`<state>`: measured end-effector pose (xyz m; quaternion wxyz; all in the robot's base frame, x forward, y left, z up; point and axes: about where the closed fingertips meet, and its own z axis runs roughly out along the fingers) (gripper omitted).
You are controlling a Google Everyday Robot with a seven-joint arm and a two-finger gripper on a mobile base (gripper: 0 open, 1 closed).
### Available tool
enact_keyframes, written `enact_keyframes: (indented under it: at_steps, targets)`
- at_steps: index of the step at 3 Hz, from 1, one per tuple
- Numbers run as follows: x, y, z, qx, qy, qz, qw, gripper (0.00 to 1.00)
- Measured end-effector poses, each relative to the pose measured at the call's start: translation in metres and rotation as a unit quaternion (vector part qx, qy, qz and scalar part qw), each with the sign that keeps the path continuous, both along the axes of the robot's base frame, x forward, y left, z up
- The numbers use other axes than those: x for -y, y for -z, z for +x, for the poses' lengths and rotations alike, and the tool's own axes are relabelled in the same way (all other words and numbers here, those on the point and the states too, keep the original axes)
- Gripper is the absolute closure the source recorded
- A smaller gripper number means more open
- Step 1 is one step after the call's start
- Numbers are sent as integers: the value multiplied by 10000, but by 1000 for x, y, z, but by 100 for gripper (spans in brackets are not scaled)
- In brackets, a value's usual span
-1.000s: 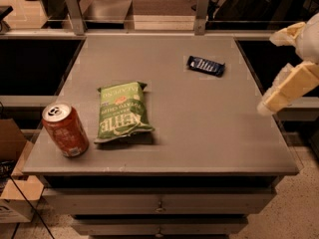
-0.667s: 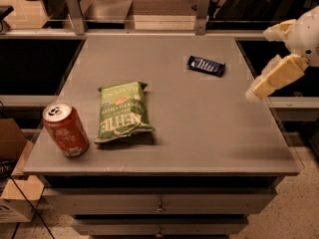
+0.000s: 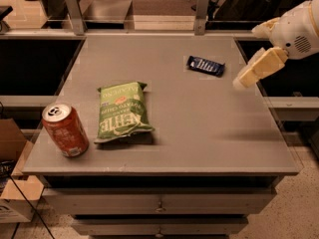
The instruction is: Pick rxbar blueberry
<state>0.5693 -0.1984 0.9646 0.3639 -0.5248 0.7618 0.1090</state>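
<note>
The rxbar blueberry is a small flat bar in a dark navy wrapper with white lettering. It lies on the grey table toward the back right. My gripper comes in from the right edge, held above the table a little to the right of the bar and apart from it. Nothing is in it.
A green Kettle chip bag lies flat at the middle left. A red-orange soda can stands near the front left corner. Two metal posts rise at the table's back edge. A cardboard box sits on the floor at left.
My gripper has moved up and to the left, from the table's right edge toward the rxbar blueberry. The objects on the table have not moved.
</note>
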Motion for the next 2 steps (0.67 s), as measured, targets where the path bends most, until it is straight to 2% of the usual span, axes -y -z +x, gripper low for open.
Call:
enact_keyframes:
  at_steps: [1,2]
  targets:
    - [0,7,3,-118,127,138,9998,0]
    - [-17,18,30,-116,289,475,9984,0]
